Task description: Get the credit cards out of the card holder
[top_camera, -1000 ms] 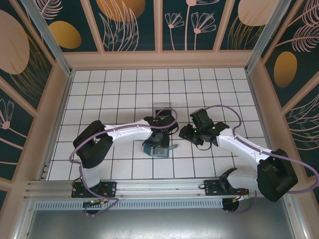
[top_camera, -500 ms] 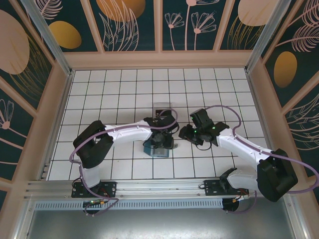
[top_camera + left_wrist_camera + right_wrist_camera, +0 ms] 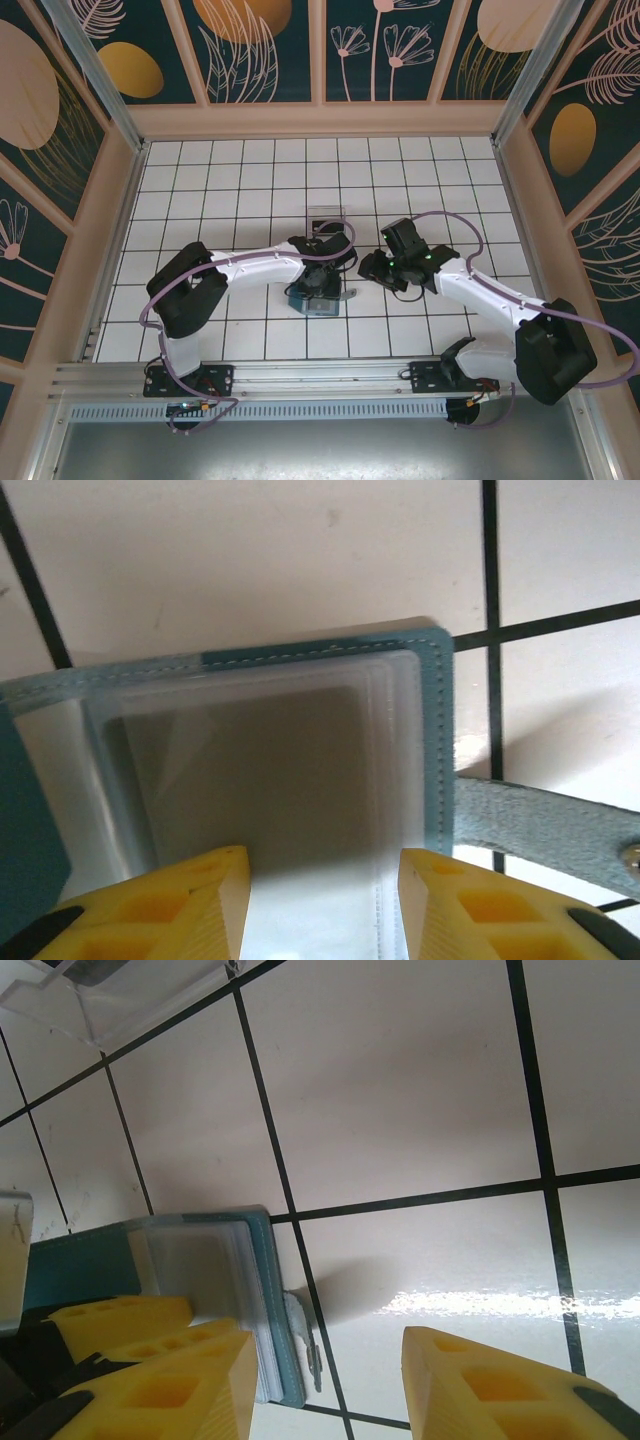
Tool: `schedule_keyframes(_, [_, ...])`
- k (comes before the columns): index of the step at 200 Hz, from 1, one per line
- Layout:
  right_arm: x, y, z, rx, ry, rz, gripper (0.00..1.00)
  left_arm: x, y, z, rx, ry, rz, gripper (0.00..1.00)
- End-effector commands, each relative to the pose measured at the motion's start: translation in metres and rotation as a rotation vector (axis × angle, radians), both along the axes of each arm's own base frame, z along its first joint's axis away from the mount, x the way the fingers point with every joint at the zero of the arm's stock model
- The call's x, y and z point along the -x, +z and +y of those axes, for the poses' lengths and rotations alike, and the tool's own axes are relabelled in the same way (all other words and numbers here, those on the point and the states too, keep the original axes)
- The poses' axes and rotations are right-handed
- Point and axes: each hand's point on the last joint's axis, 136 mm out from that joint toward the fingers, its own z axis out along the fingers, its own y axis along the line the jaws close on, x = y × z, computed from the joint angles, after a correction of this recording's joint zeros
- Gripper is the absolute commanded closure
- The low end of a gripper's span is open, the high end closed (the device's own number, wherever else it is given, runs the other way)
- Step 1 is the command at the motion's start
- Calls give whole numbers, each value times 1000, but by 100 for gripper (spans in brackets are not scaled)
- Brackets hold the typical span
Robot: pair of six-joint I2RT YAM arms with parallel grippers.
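The teal card holder [image 3: 316, 299] lies open on the tiled floor, just in front of the middle. Its stack of clear sleeves [image 3: 300, 750] faces up, and a dull grey-brown flat shape shows through them; I cannot tell if it is one of the credit cards. My left gripper [image 3: 321, 279] hangs right over the holder. Its yellow fingertips [image 3: 325, 865] stand apart over the sleeves and clamp nothing. My right gripper [image 3: 373, 268] is open a short way to the holder's right. Bare tile lies between its fingers [image 3: 325, 1340], and its left finger is beside the holder's stitched edge [image 3: 268, 1280].
A small clear plastic box [image 3: 327, 214] stands on the floor just behind the holder, also at the top left of the right wrist view [image 3: 110, 1000]. The holder's strap with a metal snap [image 3: 550, 825] sticks out to its right. Wood-framed panels stand behind and at the sides of the floor.
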Motion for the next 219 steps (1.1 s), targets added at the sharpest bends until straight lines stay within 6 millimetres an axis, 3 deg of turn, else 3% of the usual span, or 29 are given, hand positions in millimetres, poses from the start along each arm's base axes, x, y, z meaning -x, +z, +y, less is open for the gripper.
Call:
schedule_keyframes(1, [2, -8, -2, 8, 16, 7, 57, 5, -9, 13, -79, -1, 13, 56])
schedule_keyframes(40, [2, -9, -2, 8, 19, 7, 57, 0, 13, -13, 45, -5, 1, 56])
schedule_keyframes(112, [3, -11, -3, 12, 19, 12, 57, 7, 3, -29, 132, -19, 49, 56])
schedule_keyframes(175, [4, -12, -3, 10, 21, 16, 57, 9, -15, -8, 37, -3, 48, 55])
schedule_keyframes(219, [4, -13, -3, 10, 21, 19, 57, 7, -15, 10, -41, 7, 22, 55])
